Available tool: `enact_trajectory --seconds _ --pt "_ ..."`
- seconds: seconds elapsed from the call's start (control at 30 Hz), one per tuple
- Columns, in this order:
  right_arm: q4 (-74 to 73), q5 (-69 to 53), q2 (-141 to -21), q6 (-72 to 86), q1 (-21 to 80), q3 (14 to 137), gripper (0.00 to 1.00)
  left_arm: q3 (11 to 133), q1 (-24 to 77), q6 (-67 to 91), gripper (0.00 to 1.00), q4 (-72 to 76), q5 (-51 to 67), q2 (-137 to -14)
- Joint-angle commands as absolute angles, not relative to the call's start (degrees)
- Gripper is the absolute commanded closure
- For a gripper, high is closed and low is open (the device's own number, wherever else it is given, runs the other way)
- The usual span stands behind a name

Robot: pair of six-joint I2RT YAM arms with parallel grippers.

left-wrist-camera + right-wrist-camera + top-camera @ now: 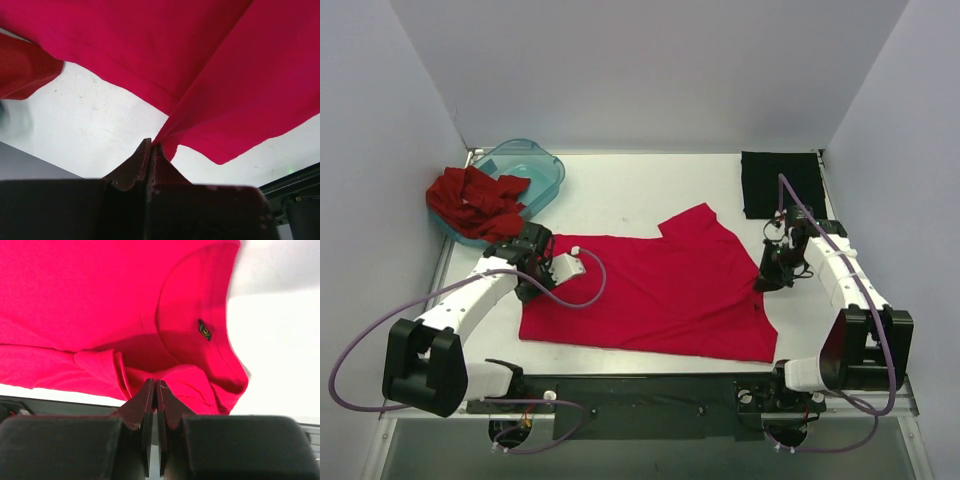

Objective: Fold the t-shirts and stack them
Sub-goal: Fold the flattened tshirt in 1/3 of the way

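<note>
From above, you see the pink shirt spread mid-frame on the desk, the black shirt folded at upper right, and the dark red shirt heaped at upper left. Left wrist view: your left hand is clamped on the pink shirt's edge. Right wrist view: your right hand pinches bunched pink cloth near the collar.

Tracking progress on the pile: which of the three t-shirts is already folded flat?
The black t-shirt at the far right corner, a neat flat rectangle. The crimson t-shirt lies spread open, and the brick-red t-shirt is crumpled over the teal tub.
</note>
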State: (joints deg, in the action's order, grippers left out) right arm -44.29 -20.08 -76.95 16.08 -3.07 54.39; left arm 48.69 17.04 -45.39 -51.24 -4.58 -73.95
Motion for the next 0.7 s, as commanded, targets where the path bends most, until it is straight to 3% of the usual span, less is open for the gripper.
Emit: enact_trajectory --seconds 0.0,0.6,0.63,0.67 --pt "-43.3 -16.8 -80.1 10.8 -0.4 59.4 1.0 48.0 16.1 -44.1 1.0 -47.3 -7.2 -72.7" --pt "-43.8 -10.0 -91.1 8.5 3.2 66.4 1.0 45.4 15.6 -39.2 1.0 -43.5 -9.7 -73.4" --pt "-43.9 -8.8 -91.2 9.4 3.2 67.1 0.96 45.3 15.6 -39.1 1.0 -43.3 -9.9 -73.6" --pt "-43.9 -7.8 -92.0 10.0 3.2 68.1 0.87 45.4 15.6 -39.0 0.91 -43.2 -10.5 -73.8"
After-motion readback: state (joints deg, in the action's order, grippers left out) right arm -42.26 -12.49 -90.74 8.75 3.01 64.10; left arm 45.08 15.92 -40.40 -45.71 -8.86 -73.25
